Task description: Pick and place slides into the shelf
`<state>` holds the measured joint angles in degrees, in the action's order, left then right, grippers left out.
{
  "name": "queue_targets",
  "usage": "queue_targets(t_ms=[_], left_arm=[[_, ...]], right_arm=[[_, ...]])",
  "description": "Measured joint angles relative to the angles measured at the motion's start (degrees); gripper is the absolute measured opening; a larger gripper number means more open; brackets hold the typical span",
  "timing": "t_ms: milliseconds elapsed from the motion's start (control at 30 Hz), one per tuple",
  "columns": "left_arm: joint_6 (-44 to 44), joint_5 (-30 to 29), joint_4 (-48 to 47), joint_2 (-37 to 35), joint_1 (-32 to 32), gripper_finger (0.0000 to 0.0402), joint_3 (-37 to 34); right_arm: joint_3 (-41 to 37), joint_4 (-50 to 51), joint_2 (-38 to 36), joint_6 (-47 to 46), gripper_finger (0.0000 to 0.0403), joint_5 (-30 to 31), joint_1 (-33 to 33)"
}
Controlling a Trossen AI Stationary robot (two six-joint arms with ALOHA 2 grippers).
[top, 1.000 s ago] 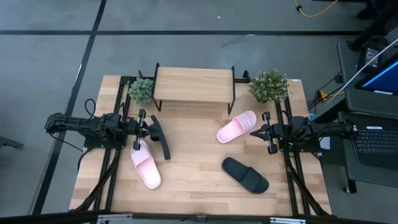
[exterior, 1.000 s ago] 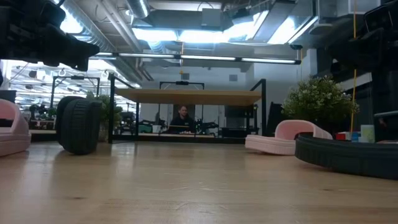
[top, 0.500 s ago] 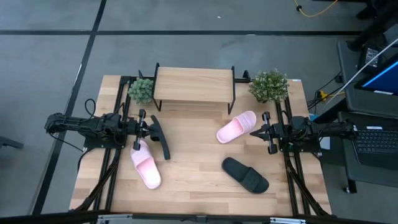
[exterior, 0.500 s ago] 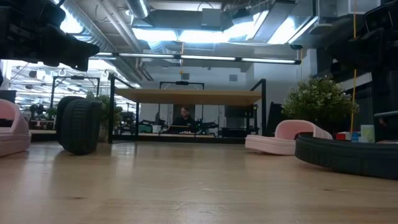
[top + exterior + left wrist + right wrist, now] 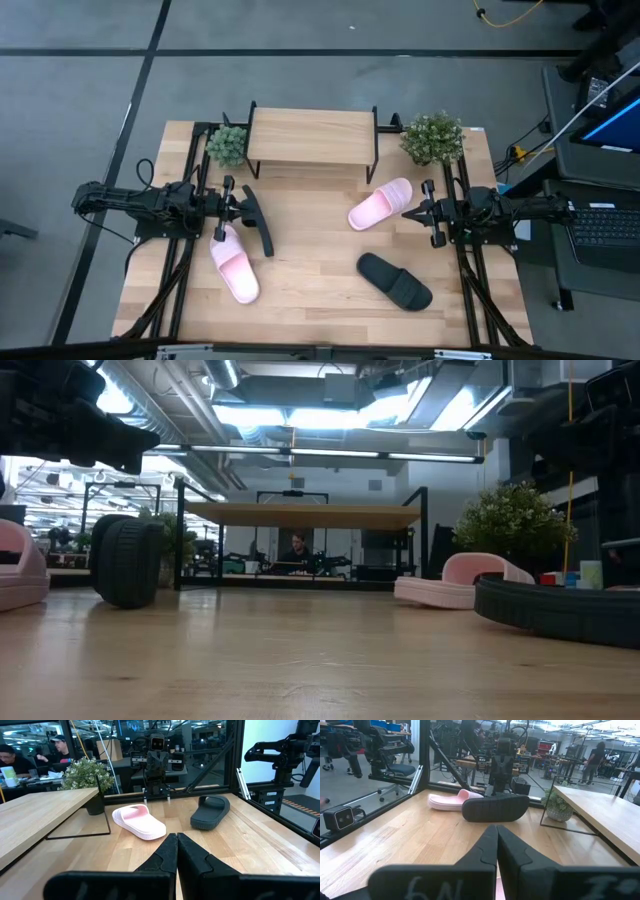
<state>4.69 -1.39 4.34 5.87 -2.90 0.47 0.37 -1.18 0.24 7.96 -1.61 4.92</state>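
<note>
- Shelf empty; four slides lie on the table.
- Left tool closed, empty, well above the edge-standing black slide.
- Right tool closed, beside a pink slide lying diagonally.

The left arm is stretched flat toward three o'clock, its left gripper pressed closed. The right arm is stretched toward nine o'clock, its right gripper likewise closed, fingertips touching.

The shelf top is bare, flanked by two potted plants, while four slides dot the open tabletop between the arms.
</note>
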Motion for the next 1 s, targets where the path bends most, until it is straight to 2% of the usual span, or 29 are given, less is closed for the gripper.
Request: queue_targets(t_ms=[267,467,900,1000], left_arm=[[0.21,-0.01,-0.01,-0.01,-0.01,0.0000,0.00],[6.59,-0.02,-0.01,0.00,-0.01,0.0000,0.00],[6.34,-0.02,0.00,-0.02,-0.01,0.0000,0.00],[3.99,-0.01,0.00,-0.01,-0.02,0.0000,0.00]], right_arm=[[0.01,0.01,0.00,0.00,0.0006,0.00,0.00],[-0.01,0.00,0.01,-0.01,0.0006,0.00,0.00],[0.00,-0.01,-0.01,0.00,0.0006,0.00,-0.01],[0.00,-0.01,-0.01,-0.20,0.0006,0.00,-0.02]])
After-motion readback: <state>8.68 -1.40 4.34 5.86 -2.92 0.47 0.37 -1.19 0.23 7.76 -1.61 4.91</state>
